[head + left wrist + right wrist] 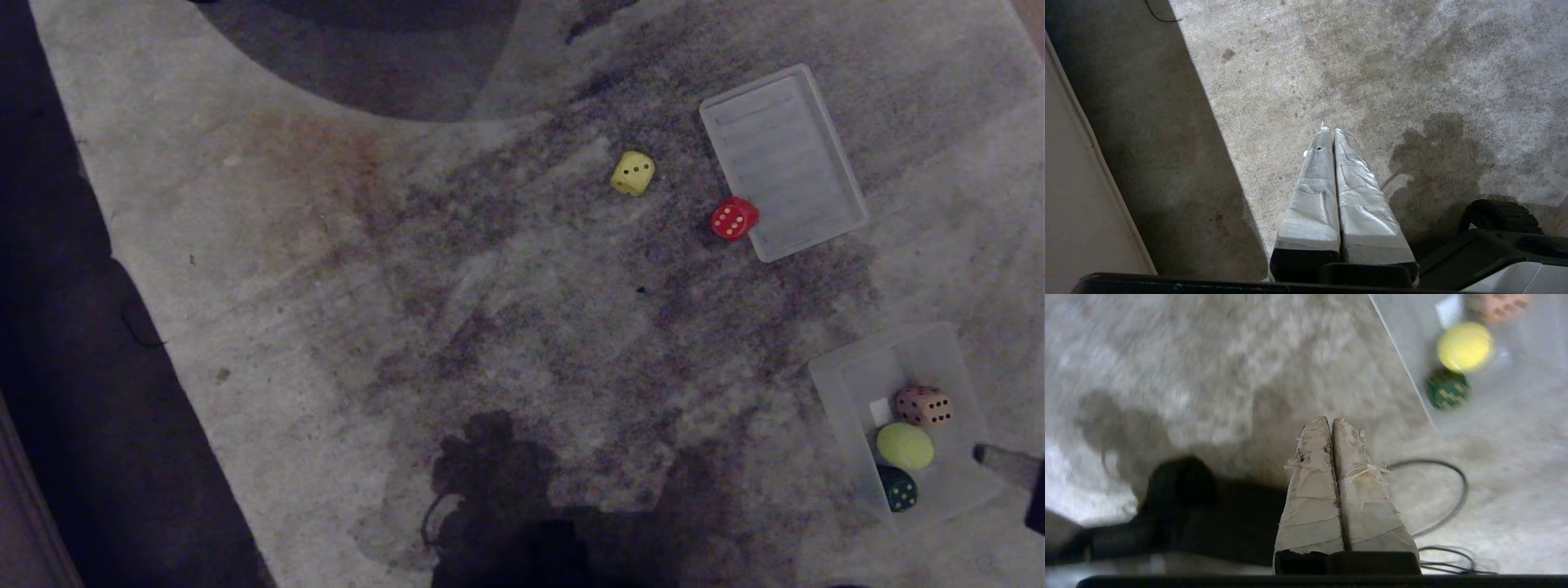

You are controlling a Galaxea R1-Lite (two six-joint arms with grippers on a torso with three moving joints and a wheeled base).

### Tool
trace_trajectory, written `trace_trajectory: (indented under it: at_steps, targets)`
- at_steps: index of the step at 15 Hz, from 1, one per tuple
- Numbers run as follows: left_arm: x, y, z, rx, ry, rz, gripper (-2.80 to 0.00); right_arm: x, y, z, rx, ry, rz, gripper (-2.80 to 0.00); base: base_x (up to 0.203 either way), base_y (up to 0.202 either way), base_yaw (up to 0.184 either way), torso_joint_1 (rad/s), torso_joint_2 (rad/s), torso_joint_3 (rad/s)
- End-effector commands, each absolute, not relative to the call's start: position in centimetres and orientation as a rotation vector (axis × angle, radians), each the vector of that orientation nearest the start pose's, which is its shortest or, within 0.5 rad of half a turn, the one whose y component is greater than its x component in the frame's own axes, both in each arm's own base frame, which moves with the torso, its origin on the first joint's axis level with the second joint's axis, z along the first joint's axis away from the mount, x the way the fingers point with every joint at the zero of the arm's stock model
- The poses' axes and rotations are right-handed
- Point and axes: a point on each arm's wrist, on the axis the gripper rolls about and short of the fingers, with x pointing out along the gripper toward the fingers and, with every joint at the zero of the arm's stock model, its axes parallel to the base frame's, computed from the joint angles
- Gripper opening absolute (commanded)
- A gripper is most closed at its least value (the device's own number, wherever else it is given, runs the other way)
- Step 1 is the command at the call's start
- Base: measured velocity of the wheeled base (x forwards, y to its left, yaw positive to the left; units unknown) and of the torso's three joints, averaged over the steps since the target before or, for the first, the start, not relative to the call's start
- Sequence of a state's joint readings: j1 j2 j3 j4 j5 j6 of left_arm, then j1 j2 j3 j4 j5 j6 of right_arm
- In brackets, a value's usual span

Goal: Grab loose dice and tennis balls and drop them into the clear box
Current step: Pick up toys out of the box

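A worn, stained grey carpet (408, 286) covered the floor, with a dark strip of bare floor (49, 327) along its left edge. Two dice lay loose on the carpet: a yellow die (633, 173) and a red die (734, 218), the red one just beside a flat ribbed lid (796, 155) at the far right. The clear box (857, 384) sat near right, holding three things: a tan die (923, 406), one tennis ball (904, 445) and a dark green die (898, 488). Only the wrist views showed the grippers well: the left gripper (1329, 131) hung over bare carpet, jaws pressed together; the right gripper (1329, 420), jaws also pressed together and empty, hung near the box, above a grey cable (1453, 490).
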State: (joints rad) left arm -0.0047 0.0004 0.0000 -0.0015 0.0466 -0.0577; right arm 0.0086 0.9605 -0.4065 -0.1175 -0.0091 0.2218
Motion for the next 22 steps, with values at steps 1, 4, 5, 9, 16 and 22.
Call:
trace_trajectory:
  at_steps: [1, 4, 5, 9, 16, 22]
  targets:
    - [-2.3, 0.1, 7.5, -0.058, 0.0, 0.043, -2.8, 19.9, 0.4, 14.0, 0.219, 0.598, -0.059, -2.8, 0.0, 0.0, 0.0, 0.0, 0.0, 0.0]
    - [-2.3, 0.1, 7.5, -0.058, -0.001, 0.043, -2.8, 27.2, 1.2, 12.7, 0.243, 0.54, 0.017, -2.8, 0.0, 0.0, 0.0, 0.0, 0.0, 0.0]
    - [-2.3, 0.1, 7.5, -0.058, 0.0, 0.043, -2.8, 29.0, 1.5, 12.6, 0.254, 0.514, 0.063, -2.8, 0.0, 0.0, 0.0, 0.0, 0.0, 0.0]
    - [-2.3, 0.1, 7.5, -0.058, 0.0, 0.043, -2.8, 32.6, 2.3, 14.8, 0.278, 0.39, 0.24, 0.0, 0.0, 0.0, 0.0, 0.0, 0.0, 0.0]
    - [-2.3, 0.1, 7.5, -0.058, 0.0, 0.043, -2.8, 35.6, 2.5, 16.4, 0.146, 0.287, 0.29, 0.0, 0.0, 0.0, 0.0, 0.0, 0.0, 0.0]
    - [-2.3, 0.1, 7.5, -0.058, 0.0, 0.043, -2.8, 38.4, 2.6, 16.3, 0.141, 0.216, 0.296, 0.0, 0.0, 0.0, 0.0, 0.0, 0.0, 0.0]
